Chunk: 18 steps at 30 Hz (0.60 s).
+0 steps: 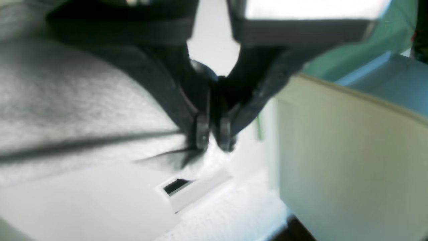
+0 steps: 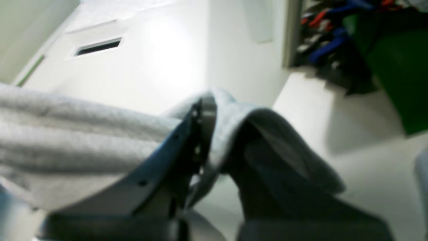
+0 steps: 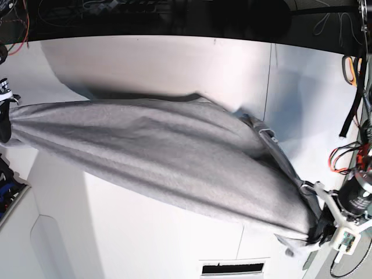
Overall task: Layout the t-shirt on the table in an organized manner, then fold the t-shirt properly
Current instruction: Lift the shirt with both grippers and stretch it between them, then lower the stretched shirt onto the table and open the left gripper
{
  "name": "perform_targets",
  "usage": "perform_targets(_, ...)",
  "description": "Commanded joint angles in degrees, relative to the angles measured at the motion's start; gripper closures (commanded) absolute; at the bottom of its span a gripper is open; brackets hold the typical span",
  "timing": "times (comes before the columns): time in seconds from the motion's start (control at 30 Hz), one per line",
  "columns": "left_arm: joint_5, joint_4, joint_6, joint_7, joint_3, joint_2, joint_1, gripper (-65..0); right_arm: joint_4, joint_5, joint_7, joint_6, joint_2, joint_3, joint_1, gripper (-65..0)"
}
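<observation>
The light grey t-shirt (image 3: 163, 151) hangs stretched in the air above the white table (image 3: 174, 64), from the left edge of the base view to the lower right. No lettering shows. My left gripper (image 3: 318, 232) is shut on the shirt's lower-right end; in the left wrist view its fingertips (image 1: 214, 142) are pressed together with grey fabric (image 1: 67, 100) running off to the left. My right gripper (image 3: 6, 119) holds the shirt's left end; in the right wrist view it (image 2: 204, 113) is shut on a fold of the fabric (image 2: 67, 134), which drapes over both fingers.
A thin dark seam (image 3: 271, 87) crosses the table on the right. Cables and orange-handled tools (image 3: 349, 70) hang at the right edge, and wires (image 3: 17, 23) at the top left. A dark slot (image 3: 232, 268) sits at the front edge. A green bin (image 2: 394, 67) stands beyond.
</observation>
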Motion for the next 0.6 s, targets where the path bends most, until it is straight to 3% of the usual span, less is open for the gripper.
perform_targets(0.0,0.0,-3.6,-0.4,-1.6,0.8,0.3,-3.2,0.0,-1.3,-0.8,2.5,-0.7,1.5,-0.3,1.9,0.0)
perform_targets(0.2,0.1,-30.4,-7.9,-3.8,10.1,7.4,-12.7,0.0,-19.1,-5.4,7.3,-0.7,5.9,-3.7,9.5,0.0)
perform_targets(0.37,-0.6,-42.7,-8.1,-8.3,14.5,10.6,-14.3,-1.4,-24.3,-4.3,7.8,-0.7,6.2,-3.8,11.5,0.0)
perform_targets(0.47,-0.8,-43.9,-8.1,-9.0,14.6,12.1,-14.4,-17.0,-24.2,-4.0,7.8,-0.6,6.6,-3.8,11.5,0.0)
perform_targets(0.57,-2.1,-43.9,-8.1,-9.7,14.6,12.9,-15.6,-25.1,-24.2,-2.7,8.5,-0.6,7.4,-3.8,11.8,0.0)
